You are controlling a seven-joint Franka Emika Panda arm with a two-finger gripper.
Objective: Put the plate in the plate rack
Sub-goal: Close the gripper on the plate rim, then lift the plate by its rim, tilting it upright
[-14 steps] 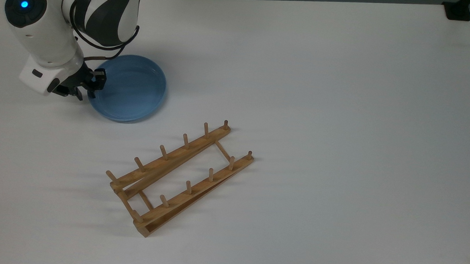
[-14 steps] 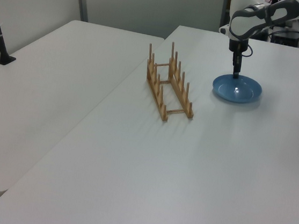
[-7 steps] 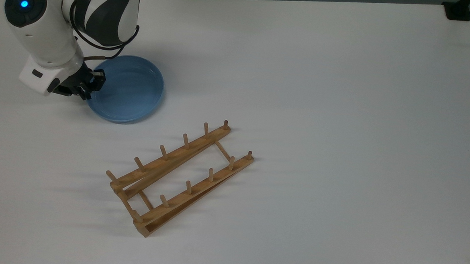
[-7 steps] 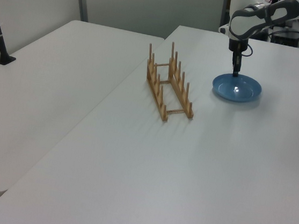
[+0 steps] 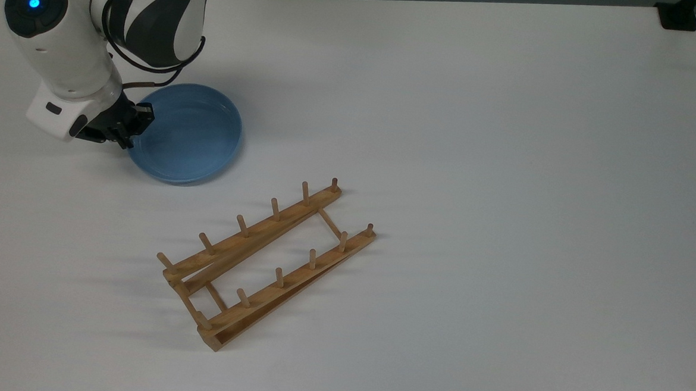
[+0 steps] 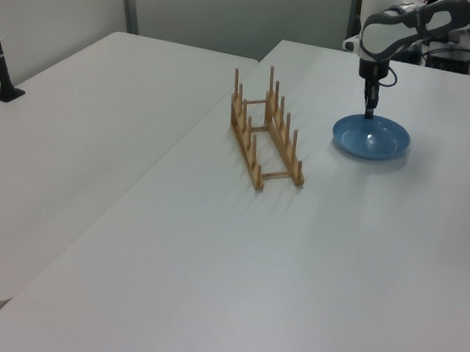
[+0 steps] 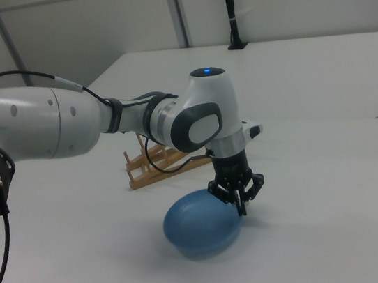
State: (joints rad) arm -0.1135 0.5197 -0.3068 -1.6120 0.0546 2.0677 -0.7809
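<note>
Fingers (image 7: 239, 203) pinched on the near rim of the plate (image 5: 185, 133), upper left of the top view; the plate appears tipped slightly off the bench (image 5: 476, 136). The plate rack (image 5: 264, 261) lies apart toward lower centre, its long axis diagonal, so the carry likely runs down-right.

In the top view, the round blue plate (image 5: 187, 133) lies at 11 o'clock from the wooden peg rack (image 5: 264, 262), apart, both on the white tabletop (image 5: 504, 168).
</note>
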